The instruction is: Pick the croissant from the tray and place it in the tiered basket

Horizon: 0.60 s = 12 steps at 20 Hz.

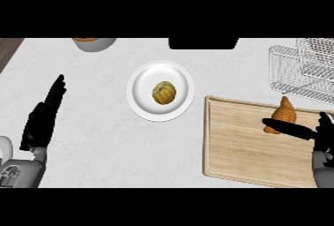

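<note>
Golden-brown croissant (284,111) near the far right edge of the pale wooden tray (241,150), black right hand (321,132) spread there, one straight finger across its near end, wire tiered basket (294,66) just beyond the tray, black left hand (40,121) well left, fingers straight, pressed together.

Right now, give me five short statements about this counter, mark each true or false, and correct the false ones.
1. The wire basket stands at the far right, beyond the wooden tray. True.
2. The croissant lies in the basket. False: it lies on the tray.
3. The left hand is open and holds nothing. True.
4. The white plate is bare. False: a round yellow-brown food sits on it.
5. The right hand is far from the croissant. False: part of it crosses the croissant's near end.
</note>
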Available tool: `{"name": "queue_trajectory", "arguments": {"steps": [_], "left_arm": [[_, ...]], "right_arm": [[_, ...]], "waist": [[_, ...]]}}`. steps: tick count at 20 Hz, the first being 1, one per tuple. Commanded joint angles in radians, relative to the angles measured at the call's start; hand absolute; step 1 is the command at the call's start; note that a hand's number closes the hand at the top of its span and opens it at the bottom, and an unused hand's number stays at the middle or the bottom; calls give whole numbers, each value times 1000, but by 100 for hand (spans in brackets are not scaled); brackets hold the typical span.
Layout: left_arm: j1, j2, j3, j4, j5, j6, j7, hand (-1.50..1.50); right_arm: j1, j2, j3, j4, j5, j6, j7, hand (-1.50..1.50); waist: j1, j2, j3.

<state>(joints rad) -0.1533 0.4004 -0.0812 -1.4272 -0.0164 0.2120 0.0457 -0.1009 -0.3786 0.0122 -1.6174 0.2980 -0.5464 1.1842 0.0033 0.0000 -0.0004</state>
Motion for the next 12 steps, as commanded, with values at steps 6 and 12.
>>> {"name": "queue_trajectory", "arguments": {"steps": [6, 12], "left_arm": [[0, -24, 43, 3, -26, -31, -2, 0], [6, -18, 37, -26, -48, -44, 16, 0]], "right_arm": [[-99, 54, -44, 171, -38, 48, 6, -150], [-158, 118, 9, 235, -109, 103, -117, 150]], "waist": [[0, 0, 0], [7, 1, 1]]}}
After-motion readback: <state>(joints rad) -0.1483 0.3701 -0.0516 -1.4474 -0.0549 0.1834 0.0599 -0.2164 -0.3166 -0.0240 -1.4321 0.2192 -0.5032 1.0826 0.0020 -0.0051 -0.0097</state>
